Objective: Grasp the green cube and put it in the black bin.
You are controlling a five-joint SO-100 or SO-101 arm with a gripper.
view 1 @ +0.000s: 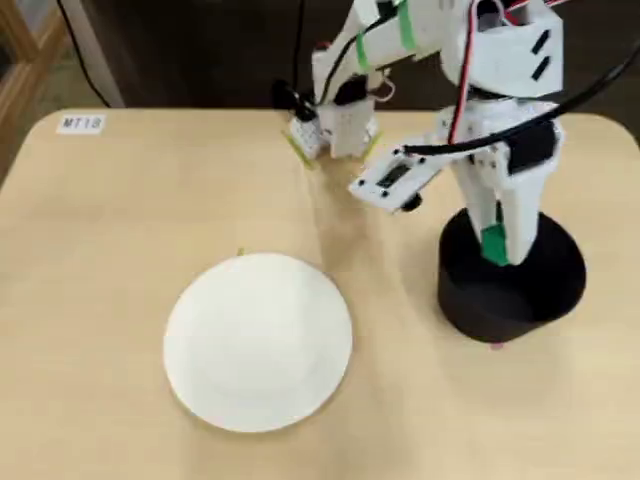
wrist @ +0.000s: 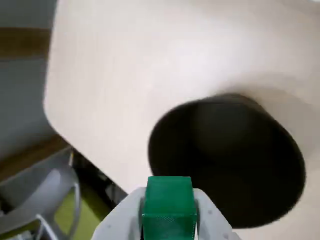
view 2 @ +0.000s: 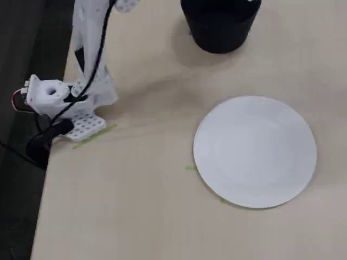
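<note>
Our claw (wrist: 168, 220) grips the green cube (wrist: 168, 207) over what seems the bin's (wrist: 240, 165) near rim; releasing here could bounce it out.

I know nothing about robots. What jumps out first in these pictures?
The bright green cube catches the eye first, pinched between the white jaws at the bottom of the wrist view, held above the black bin. In a fixed view that bin stands at the table's right side, with the white arm reaching down over it. A big white plate lies bare near the middle of the table.
</note>
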